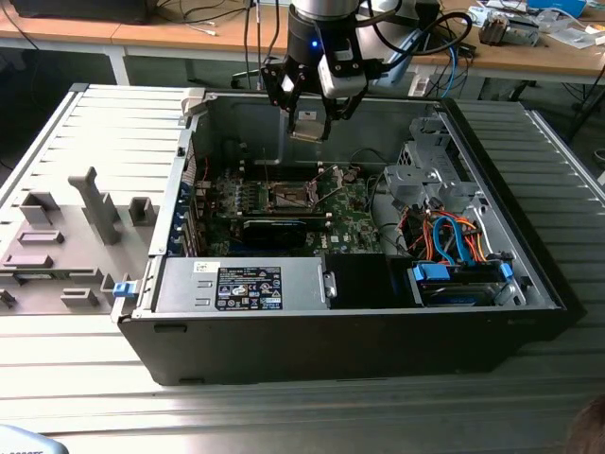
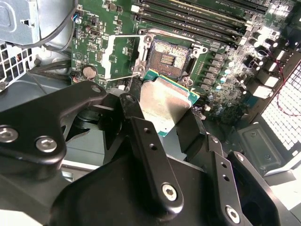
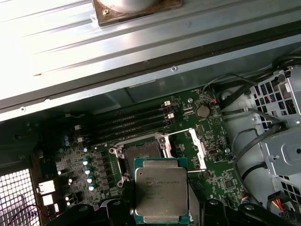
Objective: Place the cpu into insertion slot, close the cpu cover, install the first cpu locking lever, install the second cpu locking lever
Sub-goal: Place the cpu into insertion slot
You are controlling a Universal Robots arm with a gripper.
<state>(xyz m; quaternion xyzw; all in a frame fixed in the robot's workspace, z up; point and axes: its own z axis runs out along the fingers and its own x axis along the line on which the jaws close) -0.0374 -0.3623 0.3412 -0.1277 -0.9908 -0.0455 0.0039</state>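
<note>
The gripper (image 1: 310, 126), its fingers pinching the cpu (image 3: 161, 190) by opposite edges, hangs above the open computer case (image 1: 359, 326), at 12 o'clock from the exposed insertion slot (image 1: 291, 196) in the exterior view.

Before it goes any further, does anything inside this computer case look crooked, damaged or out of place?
Nothing stands out. The fingers grip the flat silvery-grey square chip by its edges above the empty dark-centred square socket, whose thin silvery frame cover lies swung open beside it.
</note>
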